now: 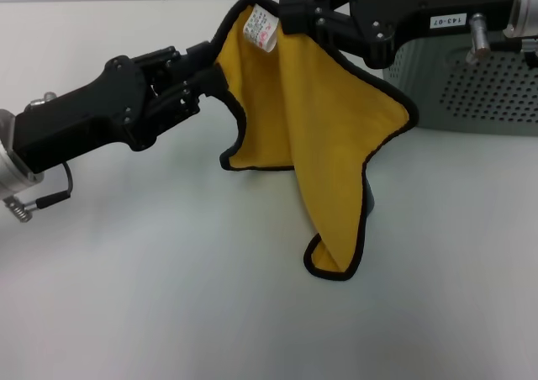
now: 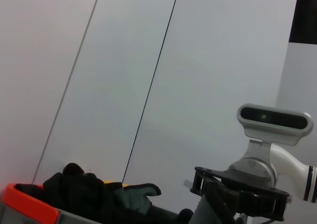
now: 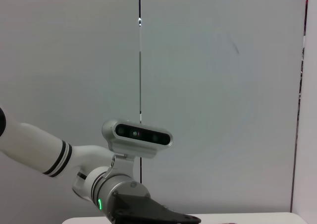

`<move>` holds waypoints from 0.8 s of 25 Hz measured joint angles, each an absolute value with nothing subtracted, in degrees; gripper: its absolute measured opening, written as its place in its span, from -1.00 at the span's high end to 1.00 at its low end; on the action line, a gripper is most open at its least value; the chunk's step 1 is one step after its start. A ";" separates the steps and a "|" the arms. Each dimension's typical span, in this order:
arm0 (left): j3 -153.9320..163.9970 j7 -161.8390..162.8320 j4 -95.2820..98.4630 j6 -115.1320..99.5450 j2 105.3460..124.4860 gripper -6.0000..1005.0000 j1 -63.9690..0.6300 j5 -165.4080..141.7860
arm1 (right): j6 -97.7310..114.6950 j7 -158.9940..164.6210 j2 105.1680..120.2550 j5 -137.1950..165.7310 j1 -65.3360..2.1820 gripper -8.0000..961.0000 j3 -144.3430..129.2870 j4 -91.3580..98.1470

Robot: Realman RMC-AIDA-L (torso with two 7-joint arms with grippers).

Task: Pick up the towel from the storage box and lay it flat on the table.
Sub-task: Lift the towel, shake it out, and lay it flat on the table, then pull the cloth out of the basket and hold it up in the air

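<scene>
Hanging towel (image 1: 315, 136) between both claws over white table (image 1: 168, 296).

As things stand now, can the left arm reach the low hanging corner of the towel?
Probably not yet. The left gripper is just closing on the towel at its upper edge, and the right gripper holds the top near the tag. The low corner hangs free over the table, but the left gripper, still open, is at the upper edge.

A robotics lab: bare white table (image 1: 168, 296), plain panelled walls (image 3: 218, 85), camera-fitted robot arms.
</scene>
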State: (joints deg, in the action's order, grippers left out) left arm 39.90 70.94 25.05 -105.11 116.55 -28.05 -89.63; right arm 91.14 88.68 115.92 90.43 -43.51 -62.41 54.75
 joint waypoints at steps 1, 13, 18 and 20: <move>39.90 70.93 25.05 -105.11 116.54 -0.08 -28.04 -89.68 | 91.14 88.68 115.92 90.43 -43.49 0.79 -62.40 54.75; 39.99 70.83 25.38 -105.11 116.58 0.86 -28.20 -90.53 | 91.20 88.15 115.91 90.43 -43.42 0.77 -62.40 53.98; 39.99 70.80 25.47 -105.11 116.61 0.92 -28.21 -90.57 | 91.40 88.07 115.91 90.00 -43.40 0.77 -62.38 53.55; 39.99 70.55 25.49 -105.20 116.62 0.92 -28.21 -90.57 | 91.40 88.06 115.91 89.73 -43.31 0.76 -62.29 53.36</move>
